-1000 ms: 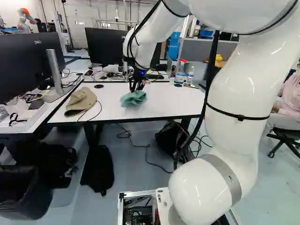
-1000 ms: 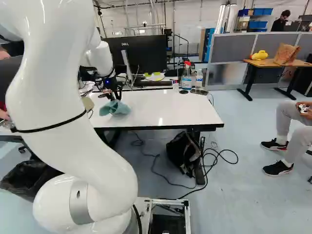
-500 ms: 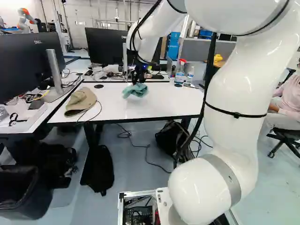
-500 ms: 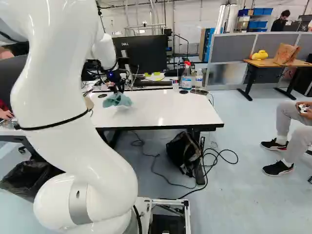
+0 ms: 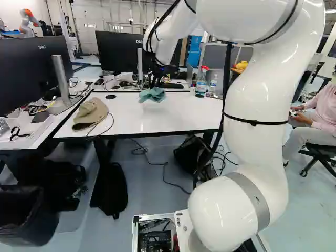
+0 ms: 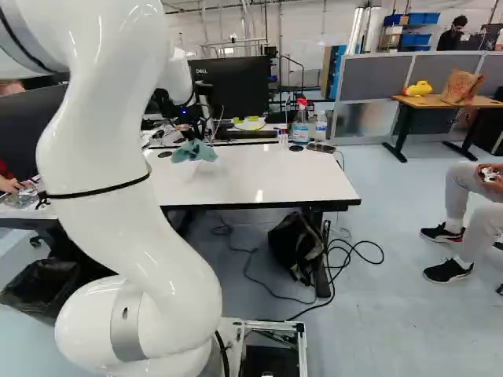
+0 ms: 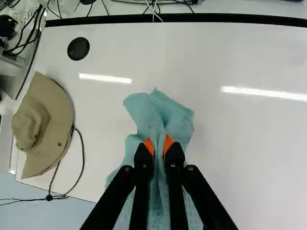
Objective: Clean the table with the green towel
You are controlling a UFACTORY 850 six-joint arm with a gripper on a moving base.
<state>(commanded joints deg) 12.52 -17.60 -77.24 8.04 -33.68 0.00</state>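
White arm (image 5: 257, 131) rises from the joint at the foot of both base views, reaching out over the white surface (image 5: 184, 113); dark monitor (image 5: 26, 73) at the left of the left base view, with a second monitor (image 5: 118, 52) beyond the surface; lined bin (image 5: 21, 218) on the floor at the lower left of the left base view; black backpack (image 5: 109, 191) below the surface, dark bag (image 6: 296, 245) also below it, near a table leg; tan hat (image 7: 41, 124) on the surface, at its left end in the left base view, thin black cord beside it running over the near edge; end effector (image 5: 153, 87) over the surface, pointing down; in the wrist view the end effector (image 7: 159, 143) is clamped on the green towel (image 7: 158, 117), orange pads pinching it from two sides; towel bunched between the fingers, loose cloth ahead and below, right of the hat in the left base view; towel held clear of the surface; spray bottle (image 6: 299, 124) with red top near the far right corner of the surface, clear bottle (image 6: 321, 126) just beside it; black disc (image 7: 78, 49) set in the surface, beyond the hat.
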